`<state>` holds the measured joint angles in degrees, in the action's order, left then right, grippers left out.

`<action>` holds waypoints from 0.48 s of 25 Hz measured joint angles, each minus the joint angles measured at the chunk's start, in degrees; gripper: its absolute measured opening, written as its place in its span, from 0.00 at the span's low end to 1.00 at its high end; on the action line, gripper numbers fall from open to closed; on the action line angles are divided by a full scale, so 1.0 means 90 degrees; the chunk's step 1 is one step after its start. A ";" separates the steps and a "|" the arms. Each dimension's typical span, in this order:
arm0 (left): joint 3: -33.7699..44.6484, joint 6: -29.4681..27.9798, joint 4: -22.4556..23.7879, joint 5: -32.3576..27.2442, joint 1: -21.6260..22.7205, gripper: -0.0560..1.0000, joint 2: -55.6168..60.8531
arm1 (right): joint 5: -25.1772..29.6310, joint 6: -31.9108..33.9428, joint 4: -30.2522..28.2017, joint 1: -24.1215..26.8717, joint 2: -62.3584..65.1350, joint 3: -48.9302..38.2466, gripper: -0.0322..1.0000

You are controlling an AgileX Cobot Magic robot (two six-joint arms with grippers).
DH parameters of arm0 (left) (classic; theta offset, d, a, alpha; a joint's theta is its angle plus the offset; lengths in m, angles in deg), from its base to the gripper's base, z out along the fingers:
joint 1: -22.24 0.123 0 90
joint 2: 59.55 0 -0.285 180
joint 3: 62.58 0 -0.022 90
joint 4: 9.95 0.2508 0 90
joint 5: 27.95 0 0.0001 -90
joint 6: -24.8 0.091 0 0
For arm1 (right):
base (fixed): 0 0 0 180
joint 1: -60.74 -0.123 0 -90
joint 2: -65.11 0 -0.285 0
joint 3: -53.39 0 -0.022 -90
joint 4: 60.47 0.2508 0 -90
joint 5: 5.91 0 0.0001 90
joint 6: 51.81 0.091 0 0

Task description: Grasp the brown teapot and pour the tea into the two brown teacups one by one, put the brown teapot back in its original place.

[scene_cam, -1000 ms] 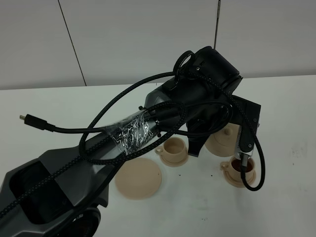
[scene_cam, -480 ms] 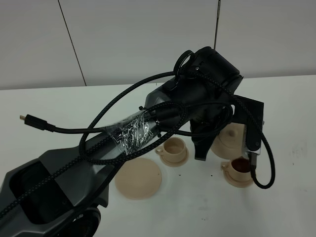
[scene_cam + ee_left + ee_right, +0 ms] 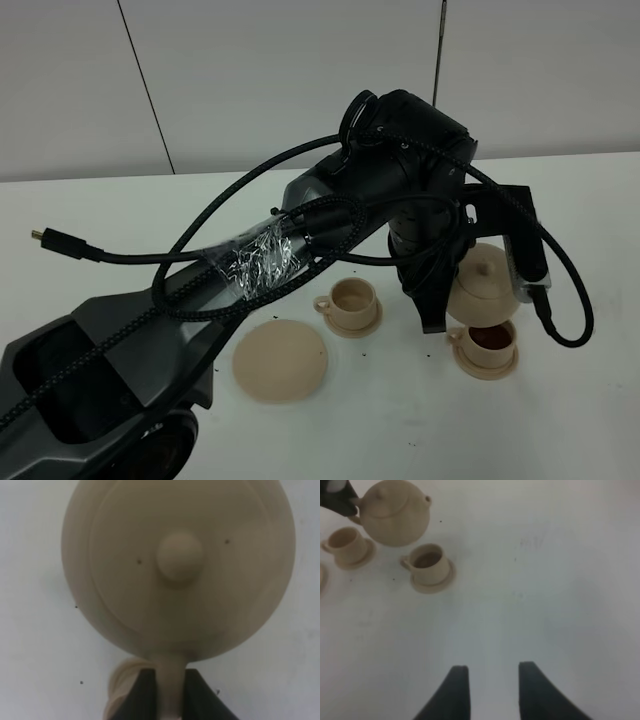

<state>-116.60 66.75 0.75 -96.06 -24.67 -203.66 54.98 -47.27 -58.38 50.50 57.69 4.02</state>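
1. A white table [image 3: 100, 210] is seen from above, with a pale wall [image 3: 300, 80] behind it.
2. The dark left arm [image 3: 130, 330] crosses the view from 7 o'clock towards the centre. Black braided cables [image 3: 150, 268] hang over it, and a loose plug [image 3: 45, 238] sticks out at 9 o'clock.
3. The left hand [image 3: 169, 692] is clenched on the loop handle of the brown teapot [image 3: 482, 285], with a dark finger pressed to each side.
4. The teapot sits right of centre, lid on and roughly upright, partly hidden by the wrist and cables.
5. The filled teacup [image 3: 487, 345] holds dark tea and stands on its small saucer at 6 o'clock of the teapot. It is so close that the two overlap.
6. The empty teacup [image 3: 352, 303], on its own saucer, stands apart at 9 o'clock of the teapot.
7. The large flat saucer [image 3: 281, 360] lies bare at 8 o'clock of the empty teacup.
8. The right hand [image 3: 492, 690] is released, its jaws apart, over bare table well apart from the cups.
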 joint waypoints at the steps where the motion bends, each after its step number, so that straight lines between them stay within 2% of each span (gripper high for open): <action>1: 0.0000 -0.0081 0.0000 0.0000 0.0008 0.21 0.0000 | 0.0000 0.0000 0.0000 0.0000 0.0000 0.0000 0.26; 12: 0.0000 -0.0363 -0.0015 0.0000 0.0062 0.21 0.0000 | 0.0000 0.0000 0.0000 0.0000 0.0000 0.0000 0.26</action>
<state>-116.60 63.49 0.61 -96.06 -24.11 -203.66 54.98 -47.27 -58.38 50.50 57.69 4.02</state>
